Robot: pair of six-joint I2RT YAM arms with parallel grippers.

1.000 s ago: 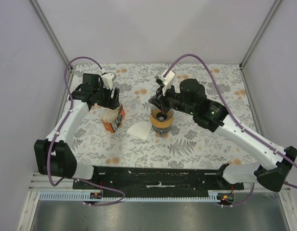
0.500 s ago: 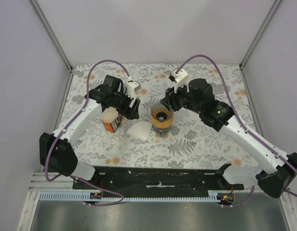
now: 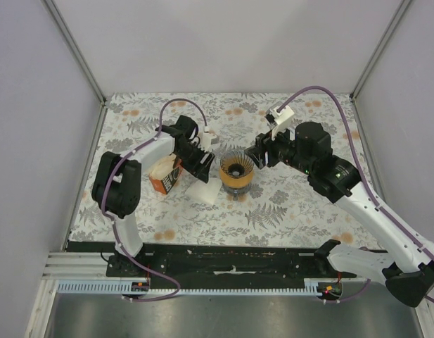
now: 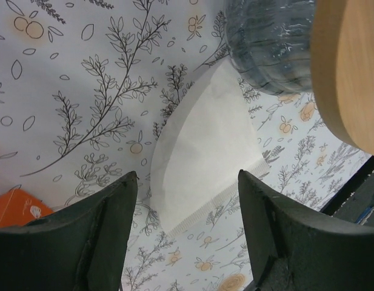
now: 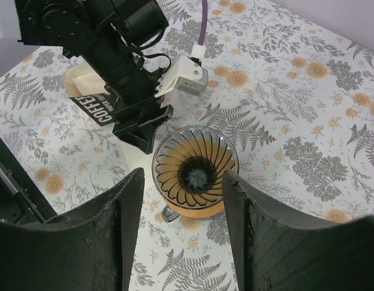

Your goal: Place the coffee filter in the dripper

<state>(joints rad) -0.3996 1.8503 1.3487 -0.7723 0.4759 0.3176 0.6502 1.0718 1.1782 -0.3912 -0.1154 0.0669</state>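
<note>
The coffee filter, a flat white paper cone, is seen lying on the flower-printed table, outside the dripper and just beside it on the near-left. In the left wrist view its narrow end is pointed toward the dripper's dark ribbed base, and its wide seamed edge is turned away. The dripper is stood upright with its amber-brown ring around it, and nothing is seen inside the ribbed cone (only the dark centre hole).

The left gripper is held directly above the filter, its 2 fingers spread wide to either side of the paper with nothing gripped. On the filter's other side an orange packet with a cream stack in it is stood.

The right gripper is held above and behind the dripper. Its 2 fingers are likewise spread apart and nothing is held between them.
</note>
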